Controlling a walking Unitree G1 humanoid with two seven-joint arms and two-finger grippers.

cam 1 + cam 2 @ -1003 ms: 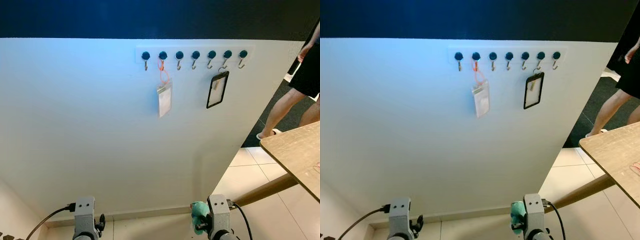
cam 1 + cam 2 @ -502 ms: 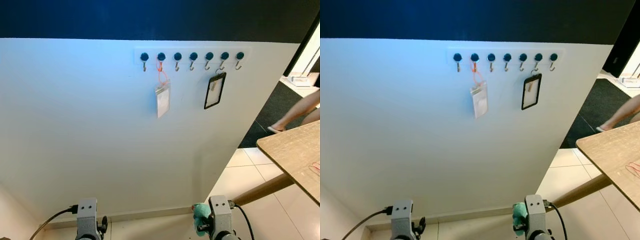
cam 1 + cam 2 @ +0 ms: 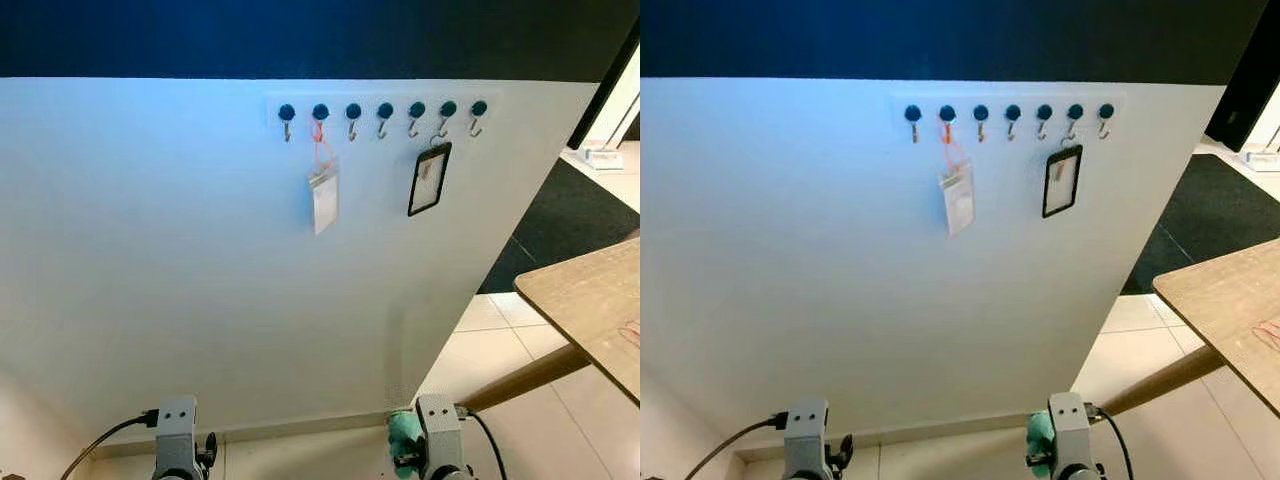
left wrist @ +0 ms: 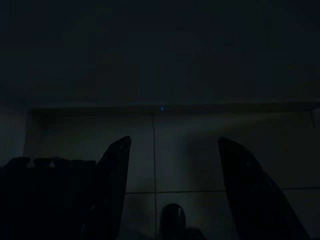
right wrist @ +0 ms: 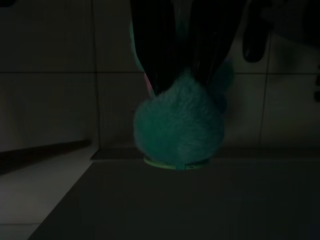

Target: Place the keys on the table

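Your right claw (image 5: pixel 180 82) is clamped on the keys (image 5: pixel 177 127): in the right wrist view its two black fingers close down onto a teal fluffy pom-pom with a pale green ring showing at its far edge. No metal keys can be made out in that dim picture, so treat the pom-pom as the keychain and assume the rest hangs behind it. In the head view the same teal tuft (image 3: pixel 402 432) sits just beside the right wrist, low at the frame's bottom edge.

What matters for your next move is direction. The wooden surface (image 3: pixel 590 300) lies off to your right and higher than the loaded claw, with only one corner and a slanting leg in view; the rest is cut off by the frame. The right arm is the nearer one and already carries the load, so I judge you must turn right and raise that arm before letting go.

Your left claw (image 4: pixel 172 165) hangs idle over the tiled floor (image 4: pixel 190 150), fingers spread apart with nothing between them, in deep shade.

Straight ahead is a white wall (image 3: pixel 180 250) with a hook rail (image 3: pixel 380 108), where a clear badge (image 3: pixel 324 198) and a black-framed card (image 3: pixel 429 179) hang
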